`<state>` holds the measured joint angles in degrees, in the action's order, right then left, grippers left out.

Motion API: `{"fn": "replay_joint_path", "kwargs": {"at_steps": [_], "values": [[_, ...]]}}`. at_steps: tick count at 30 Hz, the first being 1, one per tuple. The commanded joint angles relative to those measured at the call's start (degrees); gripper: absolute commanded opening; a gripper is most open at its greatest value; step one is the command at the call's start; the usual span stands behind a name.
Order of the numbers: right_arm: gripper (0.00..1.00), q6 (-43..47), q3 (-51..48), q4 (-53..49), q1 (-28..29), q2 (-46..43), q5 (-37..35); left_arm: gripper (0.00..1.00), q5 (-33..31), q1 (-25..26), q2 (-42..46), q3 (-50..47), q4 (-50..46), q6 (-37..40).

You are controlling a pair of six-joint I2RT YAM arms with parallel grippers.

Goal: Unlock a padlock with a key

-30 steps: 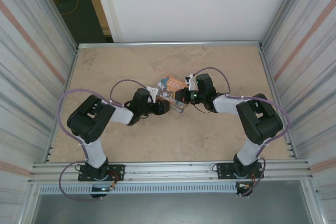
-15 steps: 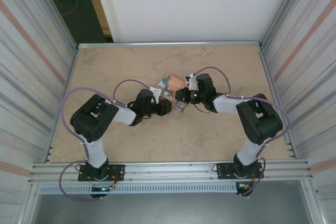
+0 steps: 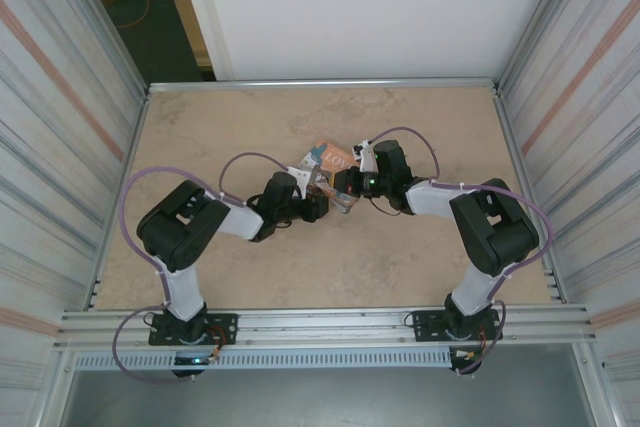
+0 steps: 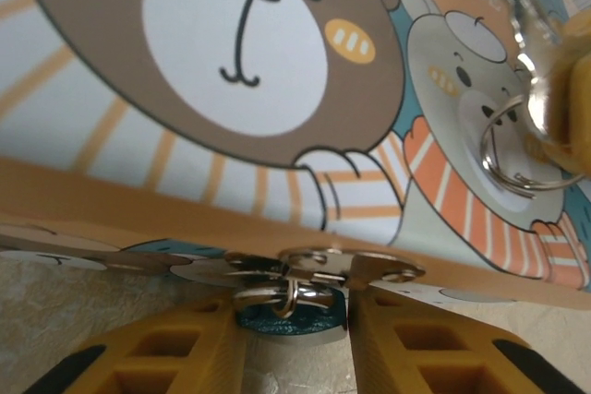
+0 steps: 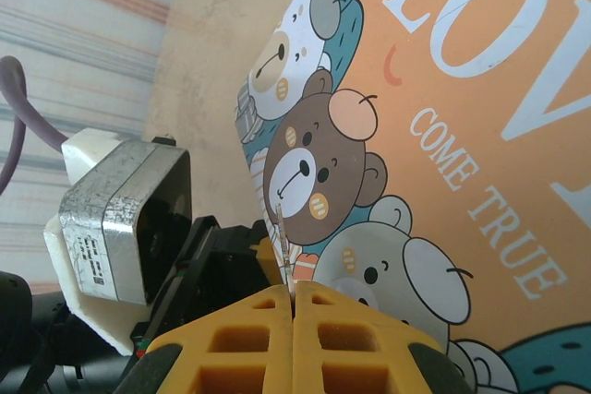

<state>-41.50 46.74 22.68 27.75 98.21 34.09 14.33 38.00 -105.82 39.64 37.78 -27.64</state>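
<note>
- The padlock (image 4: 286, 318), a tiny teal body with a thin metal shackle, hung at the edge of the picture box (image 4: 185, 163), just under a small metal hasp (image 4: 351, 268), with the table (image 4: 92, 292) below it.
- The left gripper (image 4: 294, 334) had come in from the left. Its yellow fingers (image 4: 175, 352) stood apart, one close against each side of the padlock body. Whether they pressed it could not be told.
- The key (image 5: 281, 228), a thin pale sliver of metal, stuck up from the seam of the right gripper (image 5: 294, 297). That gripper's fingers were together and clamped on the key.
- In the left wrist view, a wire key ring (image 4: 512, 159) hung in front of the box's cartoon animals, to the right of the padlock.
- The box, orange and teal with bears and the word "LOVE", lay about mid-table, tilted between the two grippers.
- The right gripper reached it from the right, the left gripper from the near left, and the two were close together.
</note>
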Motion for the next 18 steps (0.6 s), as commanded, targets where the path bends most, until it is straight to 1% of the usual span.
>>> {"fn": "replay_joint_path", "kwargs": {"at_steps": [1, 7, 12, 18], "values": [[0.00, 0.9, -0.2, -4.0, 0.8, -0.5, -0.1, 0.32, -1.8, 0.5, -1.1, 1.4, 0.2, -1.5], [0.00, 1.0, 0.5, -4.3, 0.9, -2.9, 0.2, 0.27, -1.8, 0.5, 0.9, 1.1, -0.1, -2.0], [0.00, 3.0, 0.7, -7.4, 0.7, -7.9, -0.4, 0.25, -0.9, 0.6, 4.2, 0.6, -2.2, -3.5], [0.00, 9.7, -2.1, -17.2, 1.0, -18.5, -4.0, 0.25, 2.2, 1.2, 9.9, 2.0, -12.2, -6.6]]}}
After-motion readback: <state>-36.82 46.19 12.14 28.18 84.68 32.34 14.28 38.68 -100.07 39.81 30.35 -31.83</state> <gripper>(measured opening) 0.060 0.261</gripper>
